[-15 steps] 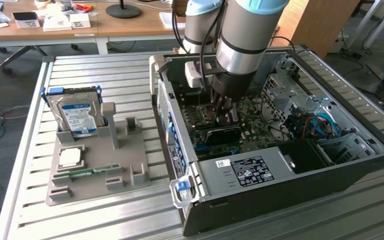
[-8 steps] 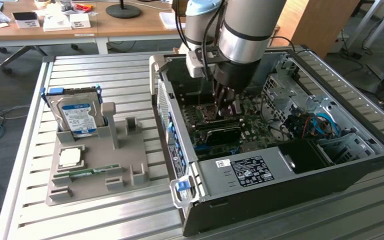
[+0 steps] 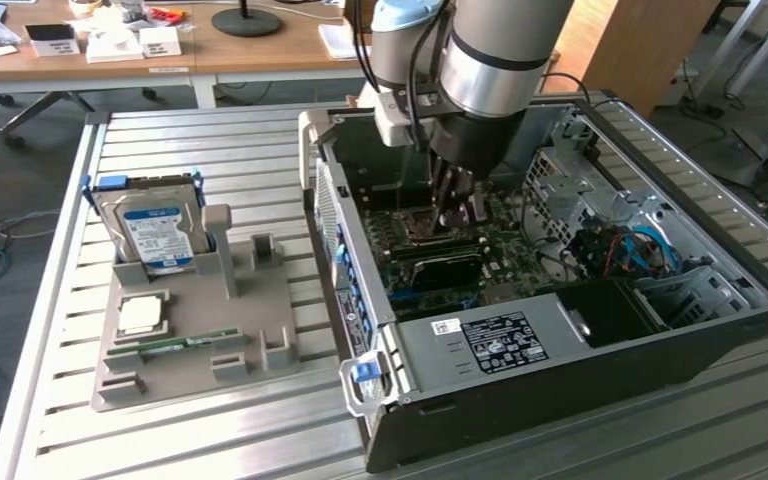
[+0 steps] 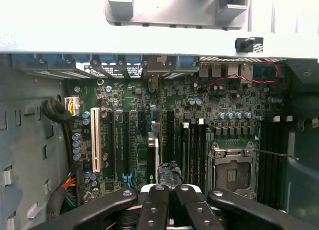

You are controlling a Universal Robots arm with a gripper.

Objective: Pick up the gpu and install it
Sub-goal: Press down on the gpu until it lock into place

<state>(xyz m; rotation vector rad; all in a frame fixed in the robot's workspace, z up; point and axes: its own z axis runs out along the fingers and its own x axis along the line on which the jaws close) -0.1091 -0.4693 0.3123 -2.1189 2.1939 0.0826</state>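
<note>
My gripper (image 3: 462, 228) reaches down into the open computer case (image 3: 704, 330), over the green motherboard (image 4: 124, 95). Its black fingers (image 4: 154, 210) are pressed together at the tips. The gpu (image 4: 154, 150) shows edge-on below them as a thin silvery strip, in line with the long expansion slots beside the white slot (image 4: 95, 139). In the exterior view the gpu (image 3: 440, 267) is a dark flat card standing low on the board under the fingers. I cannot tell whether it is seated in a slot.
Left of the case, a grey holder (image 3: 197, 330) carries a hard drive (image 3: 157, 232), a processor chip (image 3: 140, 316) and a memory stick (image 3: 171, 346). The processor socket (image 4: 232, 171) and memory slots (image 4: 194, 150) lie beside the gripper. Case walls, cables (image 3: 631, 250) and the power supply (image 3: 491, 340) crowd it.
</note>
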